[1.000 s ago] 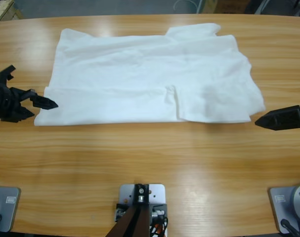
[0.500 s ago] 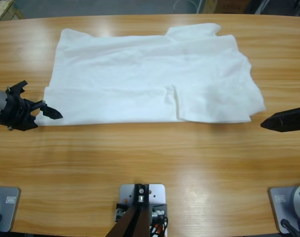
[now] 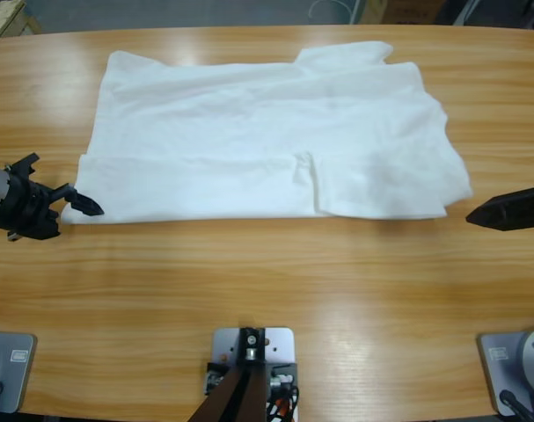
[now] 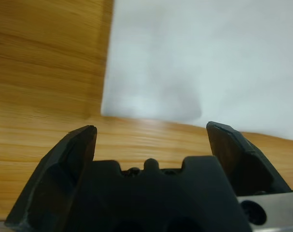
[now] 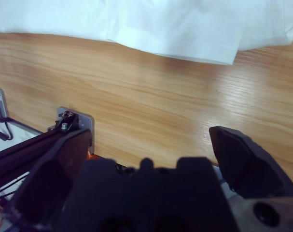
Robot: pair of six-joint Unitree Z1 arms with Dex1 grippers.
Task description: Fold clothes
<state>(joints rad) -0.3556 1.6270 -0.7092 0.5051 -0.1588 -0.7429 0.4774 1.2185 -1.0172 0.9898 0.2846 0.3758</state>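
A: Where's the T-shirt [image 3: 267, 136]?

B: Spread flat on the far half of the wooden table [image 3: 275, 290], long axis across it. Thin white fabric, soft shallow creases; a folded flap with a short vertical edge sits right of centre, and a sleeve sticks out at the top right. The near hem runs straight.

A: Left gripper [image 3: 84, 206]?

B: At the table's left edge, black tips just at the shirt's near-left corner. In the left wrist view the two wedge-shaped jaws stand spread apart, nothing between them; the cloth corner [image 4: 151, 108] lies just ahead over the wood grain.

A: Right gripper [image 3: 479, 214]?

B: Comes in from the right edge, its pointed black tip near the shirt's lower right corner but apart from it. Right wrist view: right gripper [image 5: 151, 137] jaws wide, empty, glossy table and the shirt's edge [image 5: 185, 34] beyond.
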